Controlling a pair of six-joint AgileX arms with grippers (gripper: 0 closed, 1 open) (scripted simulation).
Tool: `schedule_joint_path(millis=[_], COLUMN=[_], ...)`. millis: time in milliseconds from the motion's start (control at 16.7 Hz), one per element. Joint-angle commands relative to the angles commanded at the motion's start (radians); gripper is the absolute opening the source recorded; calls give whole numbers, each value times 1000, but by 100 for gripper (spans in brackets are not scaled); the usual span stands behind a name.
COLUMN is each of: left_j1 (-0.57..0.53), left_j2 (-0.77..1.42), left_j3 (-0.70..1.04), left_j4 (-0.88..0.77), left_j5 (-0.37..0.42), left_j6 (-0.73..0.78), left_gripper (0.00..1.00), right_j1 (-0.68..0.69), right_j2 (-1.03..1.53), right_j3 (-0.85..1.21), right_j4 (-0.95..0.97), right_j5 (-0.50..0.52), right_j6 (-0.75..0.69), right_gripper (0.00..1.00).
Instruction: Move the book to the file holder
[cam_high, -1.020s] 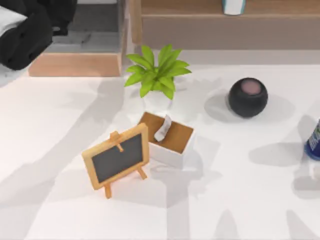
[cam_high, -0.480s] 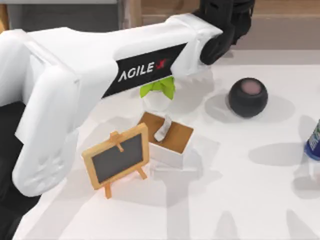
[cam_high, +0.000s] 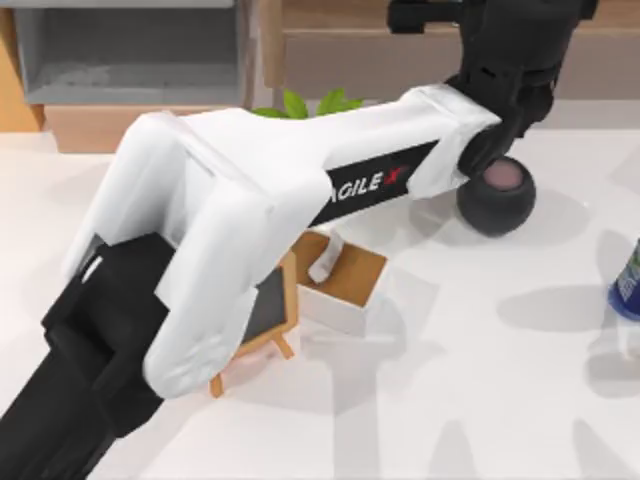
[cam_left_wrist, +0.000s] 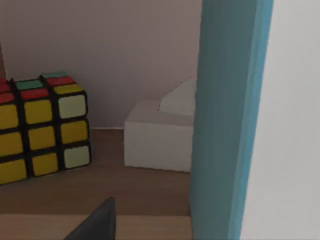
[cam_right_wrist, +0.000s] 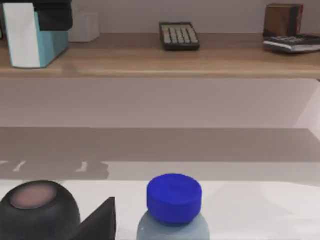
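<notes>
- Left tool (cam_right_wrist: 51, 15) sits at the top edge of the upright book (cam_right_wrist: 35, 40) on the far shelf (cam_right_wrist: 150, 62); whether it is clamped, cannot tell.
- File holder (cam_high: 130, 60) lies well left of it; right arm idle.

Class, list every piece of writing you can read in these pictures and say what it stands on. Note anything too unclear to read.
"AGILE X", first letter partly hidden: on the left arm over the table.
Blue-and-white container: label unreadable.
Calculator: keys unreadable.
</notes>
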Motion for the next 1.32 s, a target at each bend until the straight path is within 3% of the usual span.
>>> schedule_joint_path(millis=[960, 1320], left_j1=[25, 25], left_j2=[81, 81], left_j3=[155, 155], left_j4=[-76, -76], left_j5=[26, 26], left_j6=[-3, -3], left_gripper=[100, 55], right_j1=[0, 0], right_j2=[0, 0], right_j3=[0, 0], right_j4=[0, 0], right_j5=[0, 0], right_j6=[0, 0], right_gripper=[100, 100])
